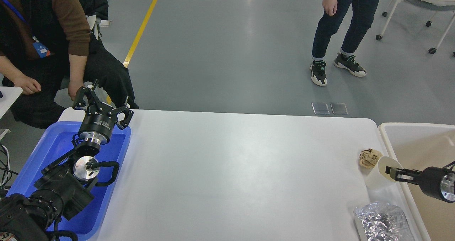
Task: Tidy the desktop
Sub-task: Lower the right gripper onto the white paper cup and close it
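currently the right gripper (390, 173) pinches the rim of a white paper cup (377, 175) at the right edge of the desktop (231, 170), beside the bin (408, 134). risk: a thin rim grip may slip, dropping the cup. left gripper (101, 104) hangs wide open, empty, over the blue tray (49, 148).

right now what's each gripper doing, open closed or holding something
Left gripper: open, holding nothing, above the blue tray.
Right gripper: closed on the white paper cup.
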You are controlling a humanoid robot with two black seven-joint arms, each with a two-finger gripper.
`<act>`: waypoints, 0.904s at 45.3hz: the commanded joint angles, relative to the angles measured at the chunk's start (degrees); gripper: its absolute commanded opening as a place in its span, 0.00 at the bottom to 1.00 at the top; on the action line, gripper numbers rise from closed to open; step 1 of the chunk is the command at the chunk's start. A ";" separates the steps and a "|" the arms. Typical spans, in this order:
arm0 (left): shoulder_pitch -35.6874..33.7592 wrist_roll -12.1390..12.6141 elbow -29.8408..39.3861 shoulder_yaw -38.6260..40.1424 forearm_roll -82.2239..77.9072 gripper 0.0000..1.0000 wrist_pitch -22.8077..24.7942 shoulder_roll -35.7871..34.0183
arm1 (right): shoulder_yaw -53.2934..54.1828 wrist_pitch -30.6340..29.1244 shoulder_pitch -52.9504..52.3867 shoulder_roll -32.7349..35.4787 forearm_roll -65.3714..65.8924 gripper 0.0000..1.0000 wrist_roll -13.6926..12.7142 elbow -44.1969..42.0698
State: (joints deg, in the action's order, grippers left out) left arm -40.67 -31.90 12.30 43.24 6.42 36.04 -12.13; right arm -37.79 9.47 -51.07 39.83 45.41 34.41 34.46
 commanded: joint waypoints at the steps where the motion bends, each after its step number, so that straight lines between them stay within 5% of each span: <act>1: 0.07 0.00 0.00 0.00 0.00 1.00 0.00 0.00 | 0.09 0.02 0.01 -0.01 -0.14 0.00 1.54 -0.10; 17: -0.02 0.00 0.00 0.00 0.00 1.00 0.00 0.00 | 0.09 0.02 -0.52 0.51 -1.99 0.00 2.15 -0.18; 25: 0.07 0.00 0.00 0.00 0.00 1.00 0.00 0.00 | 1.49 -0.24 -1.83 2.88 -3.31 0.00 6.28 1.74; 30: -0.02 0.00 0.00 0.00 0.00 1.00 0.00 0.00 | 4.22 -0.68 -4.20 6.83 -3.40 0.00 9.18 7.80; 41: -0.02 0.00 0.00 0.00 0.00 1.00 0.00 0.00 | 4.75 -0.94 -20.63 18.70 -3.48 0.00 8.83 29.42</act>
State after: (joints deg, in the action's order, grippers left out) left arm -40.65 -31.91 12.30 43.24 6.43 36.04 -12.13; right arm -34.19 8.85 -59.58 49.34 42.32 42.12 47.82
